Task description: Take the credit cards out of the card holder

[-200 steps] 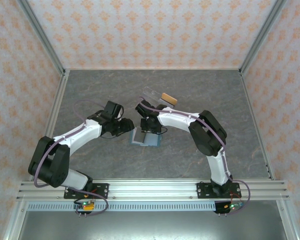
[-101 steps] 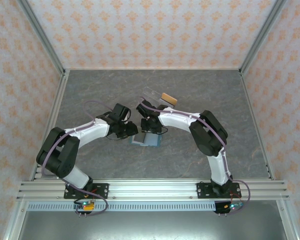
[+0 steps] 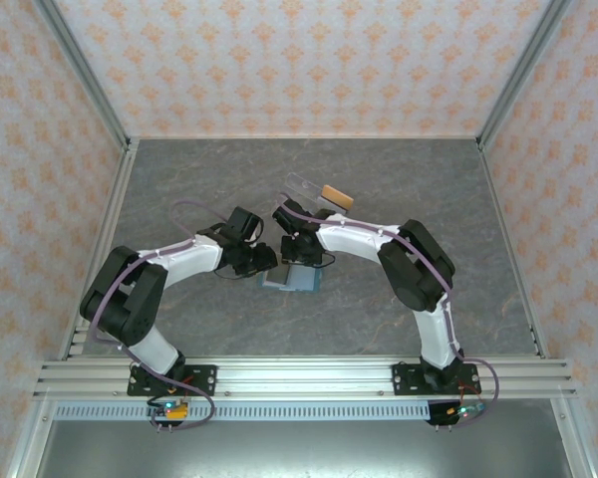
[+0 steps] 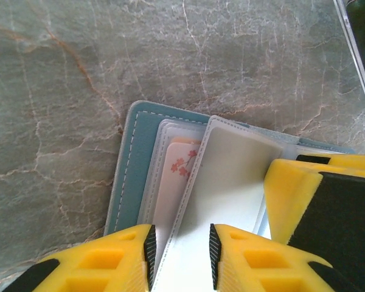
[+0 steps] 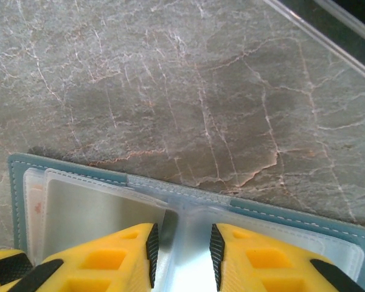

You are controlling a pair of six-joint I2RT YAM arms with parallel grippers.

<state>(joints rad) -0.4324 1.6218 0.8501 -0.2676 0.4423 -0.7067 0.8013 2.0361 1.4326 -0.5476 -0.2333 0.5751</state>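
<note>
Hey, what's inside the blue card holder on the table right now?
Stitched clear sleeves lie fanned inside the card holder; one holds a card with pink blossoms. The frosted top sleeve hides anything beneath it.

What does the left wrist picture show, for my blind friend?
An open teal card holder lies on the grey table under the left gripper, its yellow fingers apart. A clear sleeve runs between them; a pink-flowered card peeks out beside it.

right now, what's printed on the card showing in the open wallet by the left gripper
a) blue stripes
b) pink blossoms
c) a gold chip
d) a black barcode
b: in the left wrist view the pale card tucked into the teal wallet carries small pink blossoms.
</note>
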